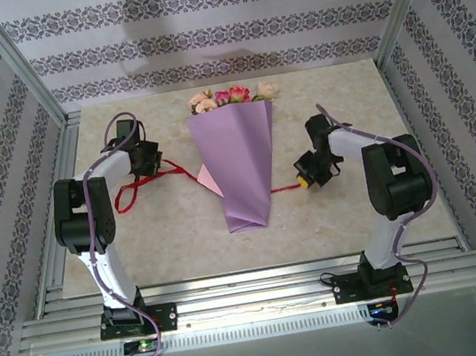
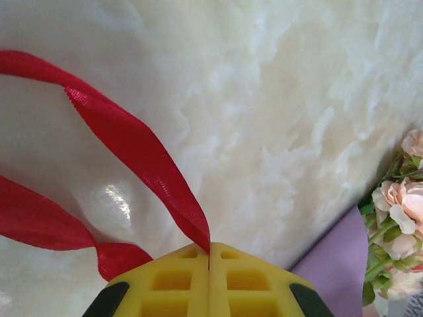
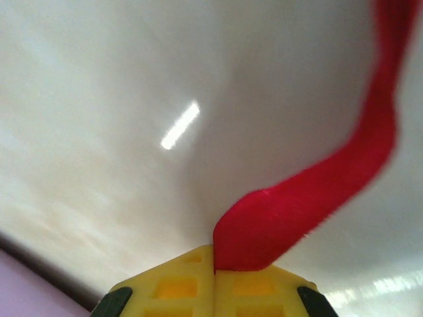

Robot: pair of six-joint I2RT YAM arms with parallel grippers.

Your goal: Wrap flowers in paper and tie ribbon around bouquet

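The ribbon is the thing in play. It lies on the table and is caught at both ends. At the far left it makes a loose red loop on the pale marbled top. From there it rises into the left gripper, whose yellow pads are pressed together on it. The left wrist view shows the band running straight into the seam of that gripper.

In the middle lies the bouquet, tip toward the arms and flowers at the far end. No red crosses the purple paper, so the ribbon seems to pass beneath it.

To the right a short red stretch leaves the cone and ends in the right gripper. Its pads are also shut flat on the band, as seen at its tip.

The ribbon looks light, limp and slick, with a fine weave, so it should slip through a loose hold. A firm pinch close to each end is best. The paper cone is light too and creases easily. An uneven pull would likely drag it across the smooth top.
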